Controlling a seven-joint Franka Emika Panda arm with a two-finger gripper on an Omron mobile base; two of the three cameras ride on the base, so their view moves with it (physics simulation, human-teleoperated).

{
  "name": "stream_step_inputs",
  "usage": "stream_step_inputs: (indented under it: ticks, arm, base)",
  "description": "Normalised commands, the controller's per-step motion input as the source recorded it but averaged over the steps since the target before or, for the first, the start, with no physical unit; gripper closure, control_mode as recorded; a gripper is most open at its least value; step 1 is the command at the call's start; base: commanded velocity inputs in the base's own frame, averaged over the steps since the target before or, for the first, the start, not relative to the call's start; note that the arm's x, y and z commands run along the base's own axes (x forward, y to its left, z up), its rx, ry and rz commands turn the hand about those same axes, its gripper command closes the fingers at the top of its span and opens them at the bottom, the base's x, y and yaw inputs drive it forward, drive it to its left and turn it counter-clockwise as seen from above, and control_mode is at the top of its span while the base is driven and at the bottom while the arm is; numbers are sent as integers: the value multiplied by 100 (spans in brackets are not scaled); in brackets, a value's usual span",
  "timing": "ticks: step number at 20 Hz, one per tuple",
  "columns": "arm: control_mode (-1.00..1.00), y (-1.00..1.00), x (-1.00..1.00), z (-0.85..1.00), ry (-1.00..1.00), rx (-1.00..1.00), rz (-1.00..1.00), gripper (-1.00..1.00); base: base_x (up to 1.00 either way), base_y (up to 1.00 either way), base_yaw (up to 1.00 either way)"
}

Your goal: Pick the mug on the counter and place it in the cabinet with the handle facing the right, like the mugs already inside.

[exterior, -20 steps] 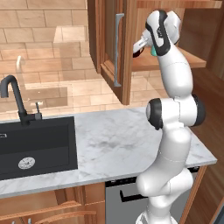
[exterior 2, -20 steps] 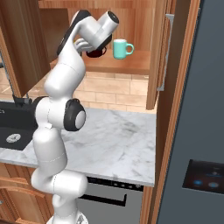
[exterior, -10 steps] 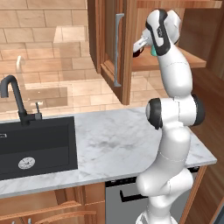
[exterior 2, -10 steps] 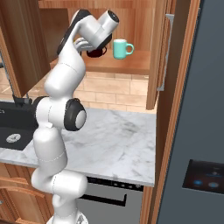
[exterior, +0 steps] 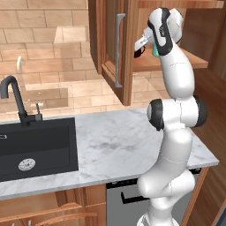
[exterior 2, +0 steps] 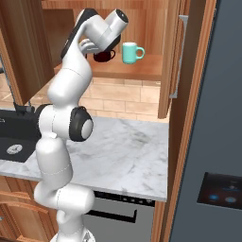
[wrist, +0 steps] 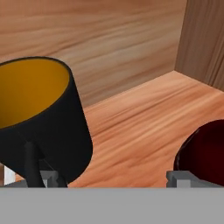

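- The cabinet (exterior 2: 142,68) stands open in the upper middle of the right base view, its wooden shelf carrying the mugs; its door, with a long grey bar handle (exterior: 118,49), hangs open in the upper middle of the left base view.
- A teal mug (exterior 2: 132,52) stands upright on the shelf, its handle pointing toward the right of the frame, just to the right of the robot's hand.
- A dark red rounded vessel (wrist: 205,151) sits on the shelf at the lower right of the hand view; in the right base view it shows as a dark shape (exterior 2: 105,56) just below the hand and left of the teal mug.
- The mug (wrist: 41,116), black outside and yellow-orange inside, stands upright on the shelf at the left of the hand view; its dark loop handle shows near the bottom left of that frame, by the left fingertip.
- The tool (wrist: 113,179) is up inside the cabinet, jaws spread wide: one tip (wrist: 50,178) sits just beside the mug's base, the other at the lower right by the dark red vessel. Nothing is gripped between them; whether the left tip touches the mug I cannot tell.
- In the left base view the hand and arm cover most of the shelf's contents, with only a sliver of teal behind the wrist and part of the dark red vessel below the fingers showing.
- Below, the marble worktop (exterior: 123,145) lies bare beside the black sink (exterior: 35,148) and black faucet (exterior: 13,99).
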Motion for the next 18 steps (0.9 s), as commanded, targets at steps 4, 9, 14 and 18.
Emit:
stream_step_inputs:
  ticks: [4,9,14,18]
  arm:
    - [-100,1,-14,11,-3,0,0,-100]
    - [-100,1,-14,4,0,0,0,-100]
    - [-100,-4,-20,9,0,-2,0,-100]
    - [-100,-13,-16,7,0,-6,0,-100]
  base:
    - [0,0,0]
    - [0,0,0]
    - [0,0,0]
    - [0,0,0]
